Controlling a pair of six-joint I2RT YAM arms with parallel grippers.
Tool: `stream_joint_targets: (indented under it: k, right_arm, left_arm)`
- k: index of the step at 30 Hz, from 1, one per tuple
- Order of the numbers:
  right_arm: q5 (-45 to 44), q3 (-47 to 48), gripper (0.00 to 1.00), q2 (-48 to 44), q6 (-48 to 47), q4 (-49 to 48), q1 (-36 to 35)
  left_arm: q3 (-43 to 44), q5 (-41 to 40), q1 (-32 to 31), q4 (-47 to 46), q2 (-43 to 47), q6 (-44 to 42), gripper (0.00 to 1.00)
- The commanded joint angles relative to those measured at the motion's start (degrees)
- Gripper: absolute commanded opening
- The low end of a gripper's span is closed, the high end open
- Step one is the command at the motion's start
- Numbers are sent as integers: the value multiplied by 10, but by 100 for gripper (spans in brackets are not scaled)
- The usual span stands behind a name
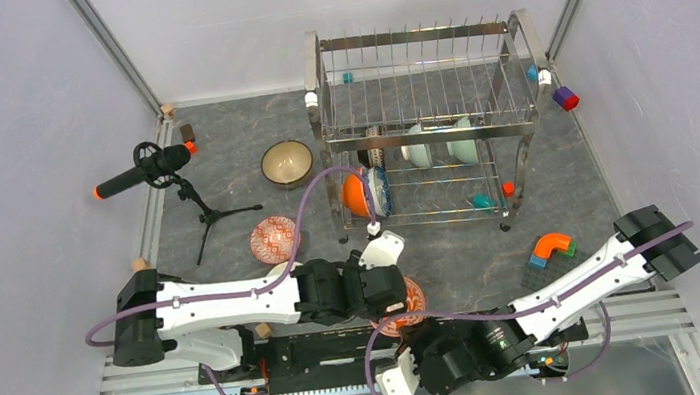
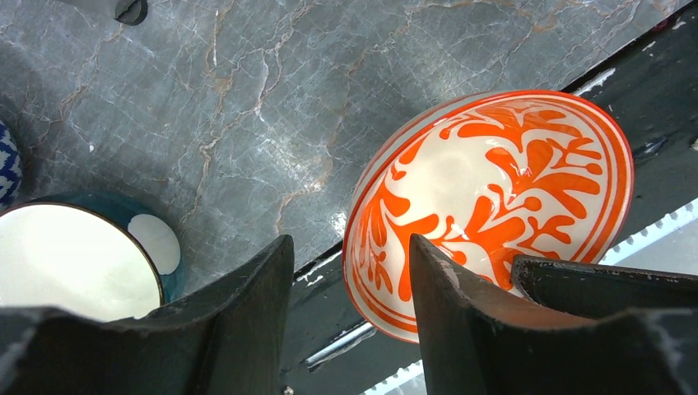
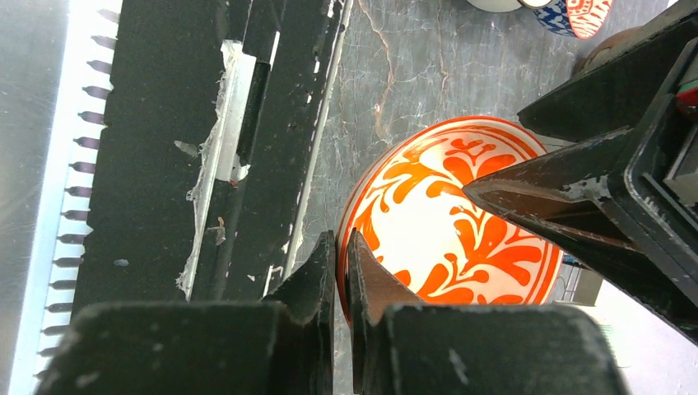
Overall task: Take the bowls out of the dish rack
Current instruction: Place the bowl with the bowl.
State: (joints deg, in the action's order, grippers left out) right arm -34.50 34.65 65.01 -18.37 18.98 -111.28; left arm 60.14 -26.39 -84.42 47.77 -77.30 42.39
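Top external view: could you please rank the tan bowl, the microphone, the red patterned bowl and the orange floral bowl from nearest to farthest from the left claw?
1. orange floral bowl, right at the left claw, at the near edge.
2. red patterned bowl, back and to the left.
3. tan bowl, farther back, left of the dish rack.
4. microphone, far left.

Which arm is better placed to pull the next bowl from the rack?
Probably left: the left gripper, open, hangs over the orange floral bowl, nearer the dish rack; the right gripper is shut and farther back.
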Motion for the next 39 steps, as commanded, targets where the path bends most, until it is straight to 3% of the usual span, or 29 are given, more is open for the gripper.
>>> stream_joint_targets:
  k: [1, 7, 17, 22, 31, 34, 36, 39]
  right_arm:
    - [-13, 32, 0, -1, -13, -31, -6]
    - [-14, 29, 0, 1, -12, -40, -6]
    - [-15, 23, 0, 1, -7, -50, -7]
    - [-18, 23, 0, 5, -4, -55, -6]
    - [-16, 22, 0, 3, 6, -61, -9]
    - [-11, 23, 0, 0, 13, -61, -10]
    - [-11, 27, 13, -3, 21, -60, -10]
    - [-17, 37, 54, -11, 47, -55, -10]
  left_arm:
    - [18, 1, -6, 0, -9, -15, 59]
    - [10, 7, -7, -8, -12, -16, 54]
    - [-10, 21, -7, -32, -7, -19, 29]
    - [-20, 24, -7, -43, -1, -19, 25]
    - [-31, 27, -7, -51, 7, -13, 2]
    - [-37, 25, -7, -59, 12, -10, 2]
    - [-42, 20, -6, -64, 19, -4, 2]
    - [-50, 5, -7, -66, 28, 11, 2]
